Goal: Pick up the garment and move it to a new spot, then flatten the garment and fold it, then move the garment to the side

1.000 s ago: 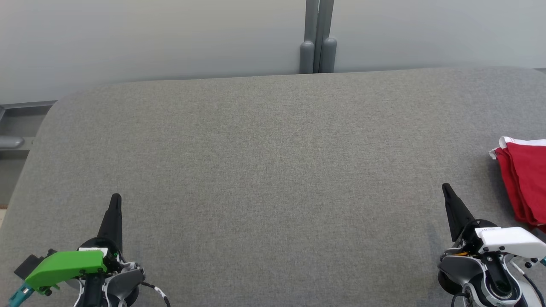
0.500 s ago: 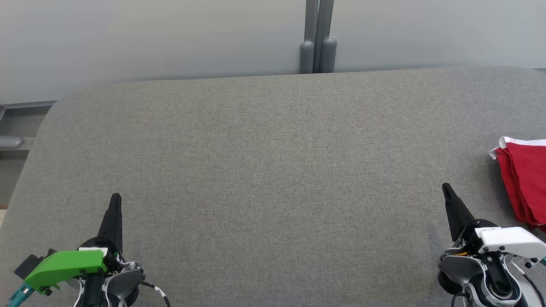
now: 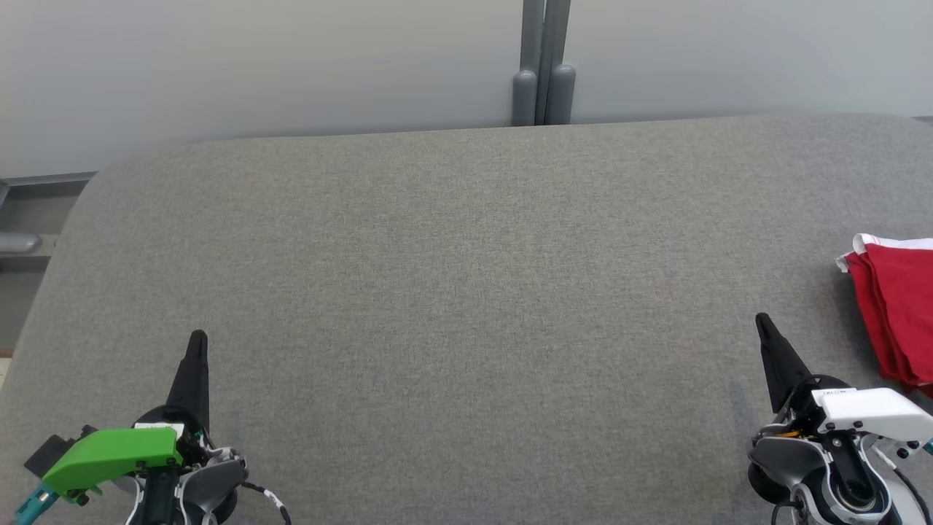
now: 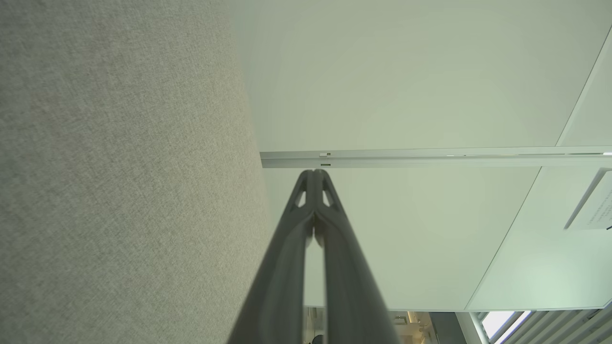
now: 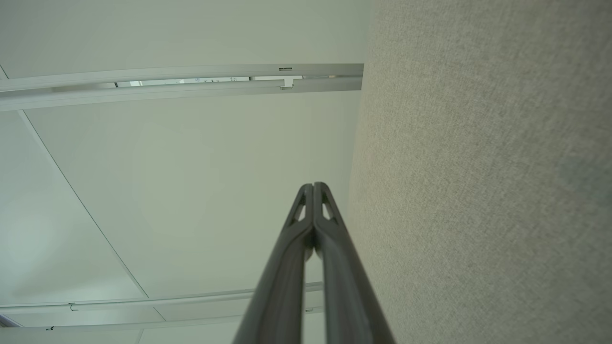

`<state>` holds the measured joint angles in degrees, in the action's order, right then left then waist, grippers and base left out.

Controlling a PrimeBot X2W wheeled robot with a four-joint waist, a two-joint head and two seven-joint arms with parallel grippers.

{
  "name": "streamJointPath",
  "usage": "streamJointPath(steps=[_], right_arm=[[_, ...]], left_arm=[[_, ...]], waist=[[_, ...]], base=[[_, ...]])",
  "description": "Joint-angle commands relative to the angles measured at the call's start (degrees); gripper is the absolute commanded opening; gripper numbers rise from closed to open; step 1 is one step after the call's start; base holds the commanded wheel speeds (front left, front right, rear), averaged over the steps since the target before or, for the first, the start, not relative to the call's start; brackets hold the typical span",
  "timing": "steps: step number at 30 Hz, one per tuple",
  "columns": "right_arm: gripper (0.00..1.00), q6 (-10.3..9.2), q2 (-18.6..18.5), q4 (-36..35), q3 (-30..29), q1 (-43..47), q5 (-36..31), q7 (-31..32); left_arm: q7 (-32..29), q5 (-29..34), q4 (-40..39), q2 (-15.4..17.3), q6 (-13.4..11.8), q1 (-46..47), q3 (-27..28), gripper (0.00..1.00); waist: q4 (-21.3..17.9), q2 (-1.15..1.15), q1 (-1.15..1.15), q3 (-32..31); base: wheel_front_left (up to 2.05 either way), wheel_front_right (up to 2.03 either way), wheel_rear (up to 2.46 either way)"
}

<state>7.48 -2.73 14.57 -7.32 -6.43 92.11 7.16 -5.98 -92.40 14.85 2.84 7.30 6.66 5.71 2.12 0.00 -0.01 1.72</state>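
The garment (image 3: 895,313) is red with a white trim, folded into a neat stack at the far right edge of the grey fabric table (image 3: 466,292), partly cut off by the head view's border. My right gripper (image 3: 762,321) hovers at the lower right, shut and empty, a short way left of the garment. At the lower left my left gripper (image 3: 197,338) is shut and empty too. In the left wrist view the left gripper (image 4: 314,173) has its fingers pressed together beside the table. The right gripper (image 5: 313,186) looks the same in the right wrist view.
A pale wall with a grey vertical post (image 3: 543,65) runs behind the table's far edge. A grey rail (image 3: 29,211) sits past the table's rounded left corner. The table's middle is bare grey fabric.
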Motion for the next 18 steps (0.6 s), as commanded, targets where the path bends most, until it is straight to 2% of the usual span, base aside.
streamJointPath(steps=[1,18], right_arm=[[0.00,0.02,-0.28,-0.17,-0.16,-0.54,0.29,0.14],[0.00,0.02,-0.28,-0.17,-0.16,-0.54,0.29,0.14]], left_arm=[[-0.19,-0.05,-0.25,0.01,0.35,0.65,0.25,0.00],[-0.18,-0.05,-0.25,0.01,0.35,0.64,0.24,0.00]], waist=[[-2.13,0.00,0.01,-1.51],[-2.13,0.00,0.01,-1.51]], base=[[0.00,0.00,0.00],[0.00,0.00,0.00]])
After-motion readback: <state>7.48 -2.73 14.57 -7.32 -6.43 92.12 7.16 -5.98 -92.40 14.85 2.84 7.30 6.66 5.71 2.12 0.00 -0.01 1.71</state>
